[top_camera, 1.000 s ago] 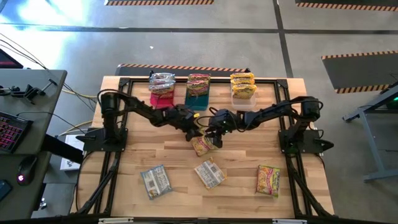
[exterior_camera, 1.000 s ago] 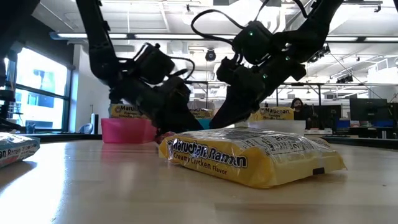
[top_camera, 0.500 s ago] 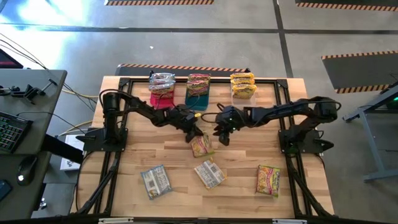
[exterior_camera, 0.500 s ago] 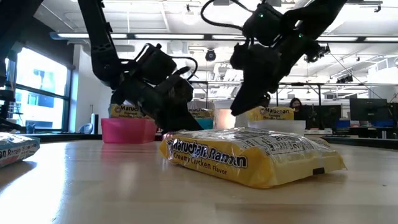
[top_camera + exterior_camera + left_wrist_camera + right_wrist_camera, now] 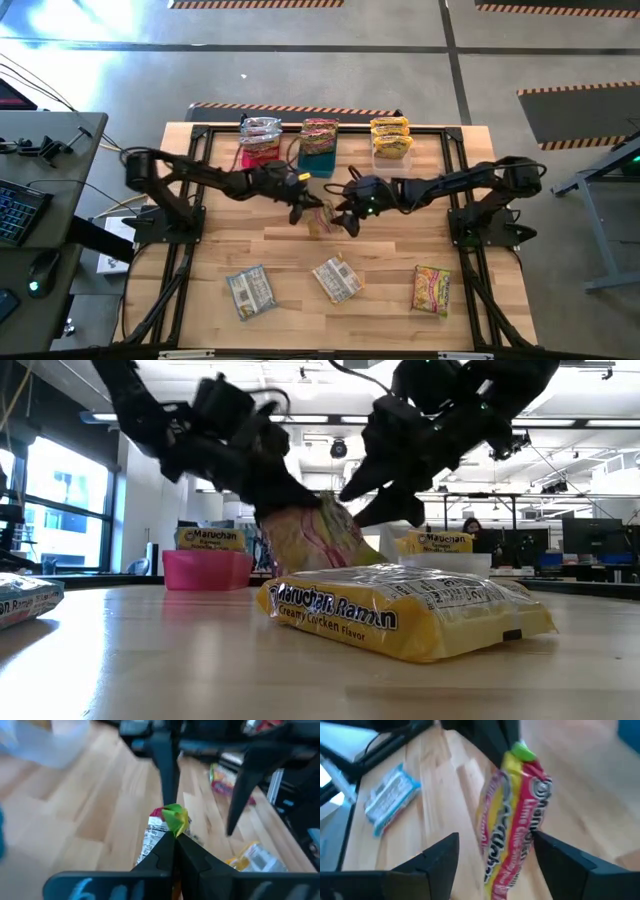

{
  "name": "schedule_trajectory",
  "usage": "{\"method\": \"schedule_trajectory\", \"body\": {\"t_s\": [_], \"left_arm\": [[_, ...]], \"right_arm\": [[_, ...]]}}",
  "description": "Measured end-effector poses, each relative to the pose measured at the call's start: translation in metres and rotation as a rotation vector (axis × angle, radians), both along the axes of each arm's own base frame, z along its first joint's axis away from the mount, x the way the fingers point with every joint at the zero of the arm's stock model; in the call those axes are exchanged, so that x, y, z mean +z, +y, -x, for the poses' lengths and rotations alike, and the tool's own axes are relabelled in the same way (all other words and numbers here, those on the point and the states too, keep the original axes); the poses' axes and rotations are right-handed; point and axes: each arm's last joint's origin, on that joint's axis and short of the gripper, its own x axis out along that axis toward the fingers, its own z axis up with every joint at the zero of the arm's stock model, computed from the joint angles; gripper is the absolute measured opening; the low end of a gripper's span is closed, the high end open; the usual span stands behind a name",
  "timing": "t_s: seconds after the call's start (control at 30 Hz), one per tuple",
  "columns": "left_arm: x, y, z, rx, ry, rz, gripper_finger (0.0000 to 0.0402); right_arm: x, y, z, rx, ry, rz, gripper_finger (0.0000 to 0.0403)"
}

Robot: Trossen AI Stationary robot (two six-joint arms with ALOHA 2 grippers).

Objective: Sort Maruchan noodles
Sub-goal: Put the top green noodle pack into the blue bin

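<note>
Above the middle of the wooden worktop point(image 5: 390, 255), the left gripper point(image 5: 303, 206) has its fingers point(image 5: 165, 852) pressed together on the top edge of a red and yellow Maruchan packet point(image 5: 512, 815), which hangs in the air. The right gripper point(image 5: 347, 217) is just beside the packet, with its fingers point(image 5: 440, 857) spread apart on both sides of it. A yellow Creamy Chicken packet point(image 5: 400, 610) lies flat on the worktop near the front. More packets stand in the pink bin point(image 5: 205, 568), the blue bin point(image 5: 317, 158) and the clear bin point(image 5: 390, 158) at the far edge.
</note>
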Motion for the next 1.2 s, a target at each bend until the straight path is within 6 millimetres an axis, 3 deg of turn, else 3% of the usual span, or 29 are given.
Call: {"method": "schedule_trajectory", "body": {"t_s": [0.23, 0.57, 0.9, 1.07, 1.2], "left_arm": [[0.029, -0.007, 0.016, 0.058, -0.100, -0.068, 0.0000], [0.039, -0.013, 0.021, 0.107, -0.103, -0.119, 0.0000], [0.051, -0.008, 0.028, 0.153, -0.130, -0.123, 0.0001], [0.069, -0.001, 0.048, 0.176, -0.106, -0.164, 0.0018], [0.088, 0.002, 0.069, 0.208, -0.117, -0.183, 0.0042]], "right_arm": [[-0.005, -0.009, -0.017, -0.050, -0.155, 0.022, 0.0243], [-0.016, -0.013, -0.028, -0.048, -0.227, 0.051, 0.0236], [-0.011, -0.015, -0.030, -0.034, -0.285, 0.098, 0.0134], [-0.001, -0.027, -0.026, -0.045, -0.318, 0.151, 0.0083], [0.018, -0.047, -0.025, -0.031, -0.304, 0.207, 0.0079]]}}
